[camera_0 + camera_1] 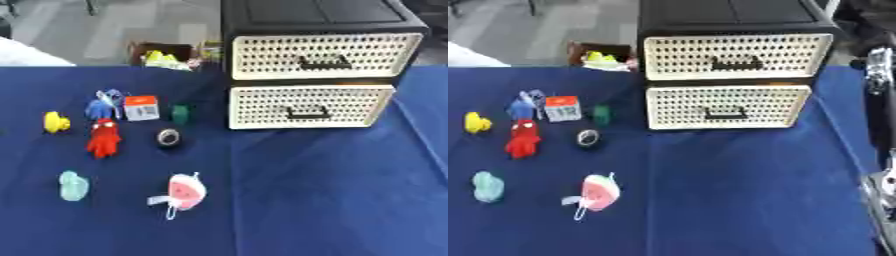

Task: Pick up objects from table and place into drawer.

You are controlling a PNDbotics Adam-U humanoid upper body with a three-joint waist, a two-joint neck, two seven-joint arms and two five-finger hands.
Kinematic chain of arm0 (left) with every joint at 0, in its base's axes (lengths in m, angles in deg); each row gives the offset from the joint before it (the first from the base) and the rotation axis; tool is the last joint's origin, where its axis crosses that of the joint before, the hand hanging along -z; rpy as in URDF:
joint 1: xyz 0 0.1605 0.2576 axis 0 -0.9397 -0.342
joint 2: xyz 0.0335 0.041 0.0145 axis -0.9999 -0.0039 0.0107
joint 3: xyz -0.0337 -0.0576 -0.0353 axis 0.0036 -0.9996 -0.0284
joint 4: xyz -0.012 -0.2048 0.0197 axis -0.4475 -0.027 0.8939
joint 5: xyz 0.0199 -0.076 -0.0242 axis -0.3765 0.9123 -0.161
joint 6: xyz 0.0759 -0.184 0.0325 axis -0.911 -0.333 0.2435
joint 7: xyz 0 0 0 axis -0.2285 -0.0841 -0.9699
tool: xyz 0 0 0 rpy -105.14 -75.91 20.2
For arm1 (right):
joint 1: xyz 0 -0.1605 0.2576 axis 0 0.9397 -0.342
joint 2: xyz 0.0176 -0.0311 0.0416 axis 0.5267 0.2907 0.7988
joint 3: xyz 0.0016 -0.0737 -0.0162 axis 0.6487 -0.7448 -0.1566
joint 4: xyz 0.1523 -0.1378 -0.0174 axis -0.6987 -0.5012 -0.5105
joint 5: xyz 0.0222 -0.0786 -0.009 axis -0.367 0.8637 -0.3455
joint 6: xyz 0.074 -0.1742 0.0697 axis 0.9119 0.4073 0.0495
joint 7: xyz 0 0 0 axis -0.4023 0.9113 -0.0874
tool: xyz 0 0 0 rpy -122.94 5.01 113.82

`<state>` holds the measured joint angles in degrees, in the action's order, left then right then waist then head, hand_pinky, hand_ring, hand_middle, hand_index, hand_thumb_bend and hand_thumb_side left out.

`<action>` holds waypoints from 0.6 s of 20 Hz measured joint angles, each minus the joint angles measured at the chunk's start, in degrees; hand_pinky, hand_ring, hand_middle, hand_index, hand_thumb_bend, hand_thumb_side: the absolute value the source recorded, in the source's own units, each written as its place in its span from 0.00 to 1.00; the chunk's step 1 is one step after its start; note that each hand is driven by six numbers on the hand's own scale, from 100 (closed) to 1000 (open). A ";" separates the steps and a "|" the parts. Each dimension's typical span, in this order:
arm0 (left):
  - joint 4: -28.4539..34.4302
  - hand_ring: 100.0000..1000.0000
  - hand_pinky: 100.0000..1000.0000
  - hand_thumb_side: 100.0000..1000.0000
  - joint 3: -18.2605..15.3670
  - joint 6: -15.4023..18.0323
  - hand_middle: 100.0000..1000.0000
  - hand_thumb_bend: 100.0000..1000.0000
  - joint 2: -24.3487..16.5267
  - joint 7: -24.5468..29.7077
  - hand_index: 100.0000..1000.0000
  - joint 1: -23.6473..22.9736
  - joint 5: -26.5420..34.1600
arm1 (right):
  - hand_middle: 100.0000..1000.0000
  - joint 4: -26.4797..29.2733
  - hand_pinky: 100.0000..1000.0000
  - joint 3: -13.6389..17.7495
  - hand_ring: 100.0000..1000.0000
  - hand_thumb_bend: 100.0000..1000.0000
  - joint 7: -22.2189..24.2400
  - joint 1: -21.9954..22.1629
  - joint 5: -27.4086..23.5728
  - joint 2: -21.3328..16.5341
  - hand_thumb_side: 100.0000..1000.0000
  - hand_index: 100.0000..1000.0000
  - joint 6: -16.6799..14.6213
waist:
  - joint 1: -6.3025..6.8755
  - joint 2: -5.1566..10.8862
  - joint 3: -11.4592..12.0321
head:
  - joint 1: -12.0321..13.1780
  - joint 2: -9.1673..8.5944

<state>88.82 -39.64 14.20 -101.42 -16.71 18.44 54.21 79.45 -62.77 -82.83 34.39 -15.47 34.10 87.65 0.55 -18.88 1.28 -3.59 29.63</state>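
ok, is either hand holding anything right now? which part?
Nothing is held. No hand shows; only an arm at the right edge. The toys, e.g. the red figure, lie on the table, drawers shut.

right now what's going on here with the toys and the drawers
Nothing is being handled yet. Both drawers, upper and lower, look shut. The toys lie on the blue cloth to the unit's left: a yellow one, a blue one, a red one, a white and orange cube, a green piece, a dark ring, a teal one and a pink one. Part of the right arm shows at the right edge; no hand is visible.
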 measured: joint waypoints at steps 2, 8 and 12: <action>0.00 0.46 0.37 0.98 0.01 -0.01 0.53 0.00 0.00 0.00 0.80 -0.10 0.00 | 0.62 0.00 0.70 -0.53 0.62 0.00 1.12 -0.85 1.40 -2.55 1.00 0.83 1.12 | -0.02 0.23 0.05 | -0.10 0.03; 0.00 0.46 0.37 0.98 0.28 -0.07 0.53 0.00 0.00 0.06 0.80 -0.28 0.01 | 0.61 0.00 0.63 -3.38 0.58 0.00 9.71 -4.35 7.45 -12.18 1.00 0.80 5.85 | -0.17 0.88 0.24 | 0.48 0.64; 0.00 0.46 0.37 0.97 0.31 -0.10 0.53 0.00 0.00 0.11 0.80 -0.66 0.09 | 0.60 0.00 0.59 -5.51 0.56 0.00 19.26 -6.94 11.23 -18.24 1.00 0.78 7.81 | 0.01 1.17 0.26 | 1.21 1.11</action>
<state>88.82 -39.33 14.10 -101.43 -16.59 17.78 54.31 79.45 -68.27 -63.56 27.45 -4.24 15.86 95.46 0.57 -17.71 1.54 -2.38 30.74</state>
